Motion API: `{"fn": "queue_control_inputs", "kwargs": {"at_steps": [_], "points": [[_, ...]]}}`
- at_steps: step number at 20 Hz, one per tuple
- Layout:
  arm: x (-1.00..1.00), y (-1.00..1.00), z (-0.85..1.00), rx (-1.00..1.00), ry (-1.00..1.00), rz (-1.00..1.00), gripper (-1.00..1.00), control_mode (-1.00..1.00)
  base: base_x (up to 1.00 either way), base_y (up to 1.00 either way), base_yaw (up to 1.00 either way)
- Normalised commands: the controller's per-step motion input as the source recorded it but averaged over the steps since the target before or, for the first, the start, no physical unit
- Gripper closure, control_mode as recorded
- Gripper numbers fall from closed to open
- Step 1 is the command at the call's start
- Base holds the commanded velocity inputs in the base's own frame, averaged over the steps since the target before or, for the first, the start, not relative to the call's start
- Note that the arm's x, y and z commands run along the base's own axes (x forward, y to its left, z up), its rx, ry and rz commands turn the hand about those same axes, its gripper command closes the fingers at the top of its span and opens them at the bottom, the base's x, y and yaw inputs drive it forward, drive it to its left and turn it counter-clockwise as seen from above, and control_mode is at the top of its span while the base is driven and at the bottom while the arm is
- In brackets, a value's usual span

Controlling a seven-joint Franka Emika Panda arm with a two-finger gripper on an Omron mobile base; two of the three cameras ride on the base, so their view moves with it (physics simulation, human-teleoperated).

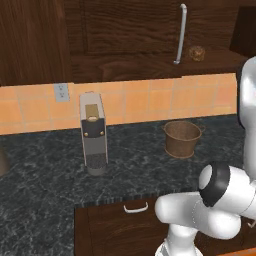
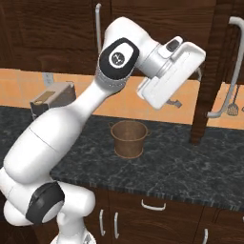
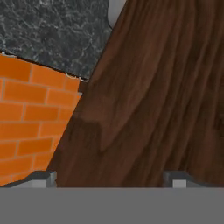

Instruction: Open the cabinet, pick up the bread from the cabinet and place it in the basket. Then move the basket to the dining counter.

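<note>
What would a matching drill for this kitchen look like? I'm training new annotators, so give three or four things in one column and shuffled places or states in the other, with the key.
Things
1. bread
2. basket
3. coffee machine
4. gripper

Places or states
A. on the dark granite worktop, below the wall outlet
B. fingers spread, close to dark wood
C. on the cabinet shelf, beside a silver bar handle
D. empty, on the worktop

Pairs: 1-C, 2-D, 3-A, 4-B
</note>
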Motion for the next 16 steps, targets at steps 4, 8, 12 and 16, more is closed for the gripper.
{"fn": "queue_control_inputs", "kwargs": {"at_steps": [4, 8, 12, 16], "points": [[-0.13, 0.03, -0.03, 0.01, 0.0, 0.04, -1.0, -1.0, 0.0, 0.0, 0.0], [-0.27, 0.93, -0.43, 0.04, 0.03, 0.18, -1.0, -1.0, 0.0, 0.0, 0.0], [-0.11, 1.0, -0.78, 0.08, 0.04, 0.18, -1.0, -1.0, 0.0, 0.0, 0.0], [0.02, 1.0, -0.82, 0.09, 0.09, 0.22, -1.0, -1.0, 0.0, 0.0, 0.0]]}}
